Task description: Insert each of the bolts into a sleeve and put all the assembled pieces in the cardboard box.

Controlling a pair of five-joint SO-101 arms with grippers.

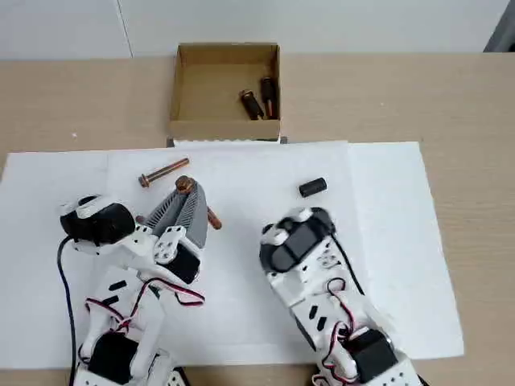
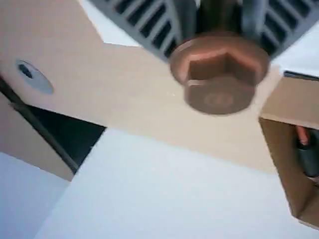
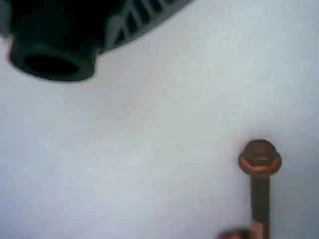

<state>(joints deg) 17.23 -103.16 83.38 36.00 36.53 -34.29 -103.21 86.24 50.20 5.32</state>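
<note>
Insertion step: left gripper (image 1: 187,203) pinches a copper hex-head bolt (image 2: 219,74) over the white paper sheet (image 1: 386,265), near left. The short black cylindrical sleeve (image 1: 312,187) sits to its right, by the right gripper (image 3: 107,35), whose hold I cannot tell. Next, the shank must line up with the bore

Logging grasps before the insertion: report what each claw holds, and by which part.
Left claw: copper hex-head bolt, pinched on its shank just behind the head. Right claw: black cylindrical sleeve sits against it; a hold cannot be told.
</note>
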